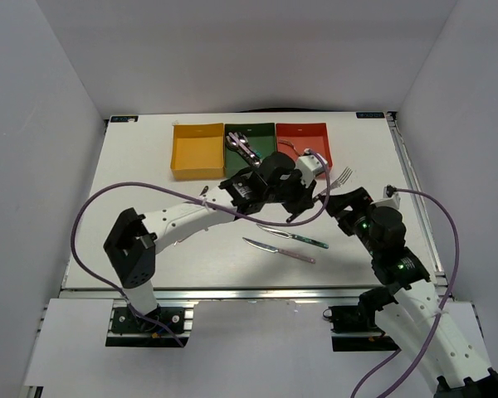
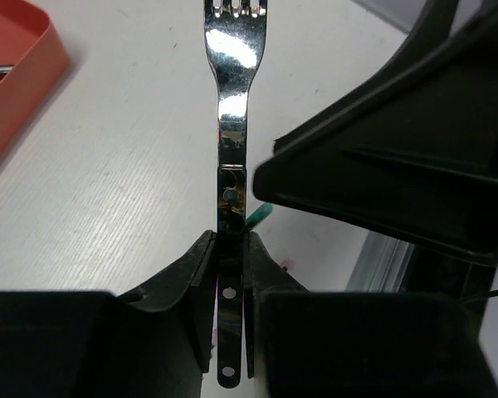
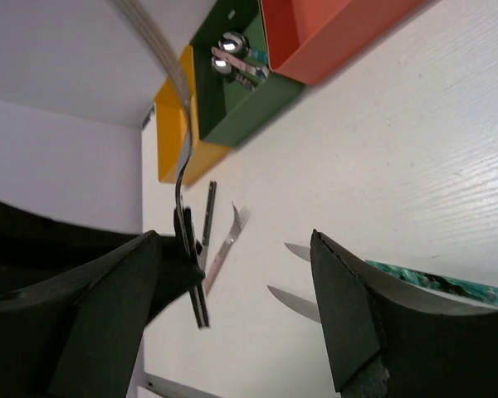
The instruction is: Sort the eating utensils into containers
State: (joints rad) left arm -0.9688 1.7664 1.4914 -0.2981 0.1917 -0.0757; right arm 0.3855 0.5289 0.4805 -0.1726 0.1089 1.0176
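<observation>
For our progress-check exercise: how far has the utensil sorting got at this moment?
Done: spoons lie in the green bin. In hand: the left gripper is shut on a fork beside the red bin. Left: two knives and at least one more utensil lie loose on the table; the yellow bin looks empty.

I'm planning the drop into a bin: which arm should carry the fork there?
Left. Its hand is shut on the fork, near the red bin; the right hand is open, gripping nothing.
</observation>
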